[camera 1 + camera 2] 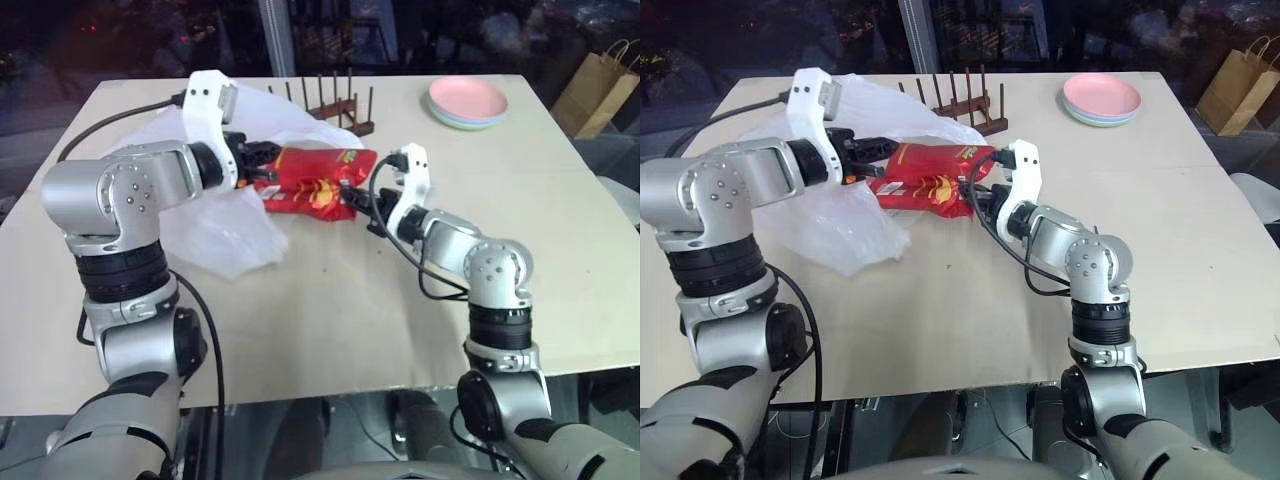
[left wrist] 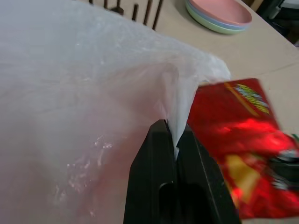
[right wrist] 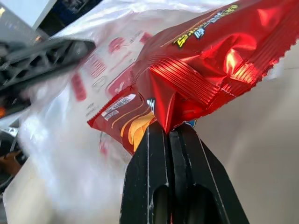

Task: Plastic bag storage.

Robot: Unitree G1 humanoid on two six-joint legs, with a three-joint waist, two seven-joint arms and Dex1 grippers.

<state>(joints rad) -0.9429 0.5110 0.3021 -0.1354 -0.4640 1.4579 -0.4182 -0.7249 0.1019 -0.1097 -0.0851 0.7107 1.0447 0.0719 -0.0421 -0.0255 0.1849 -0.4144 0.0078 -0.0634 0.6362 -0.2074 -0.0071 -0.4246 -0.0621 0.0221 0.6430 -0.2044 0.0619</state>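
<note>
Plastic bag [image 1: 215,235] partly hidden behind left pincer [image 2: 176,140] clamping it; right pincer [image 3: 170,133] clamps snack packet [image 1: 315,183] over beige worktop [image 1: 330,310]

Table is carrying: one plastic bag [image 1: 215,235], one red snack packet [image 1: 315,182], one wooden rack [image 1: 335,108], one plate stack [image 1: 468,102]; one paper bag [image 1: 598,88] is standing beyond.

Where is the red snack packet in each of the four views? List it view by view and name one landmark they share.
Left eye view: red snack packet, mid-table, between both grippers.
Right eye view: same packet, left of centre, before the wooden rack.
Left wrist view: at the right edge, beside the plastic bag.
Right wrist view: upper centre, pinched by the right gripper.
Shared landmark: the plastic bag.
</note>
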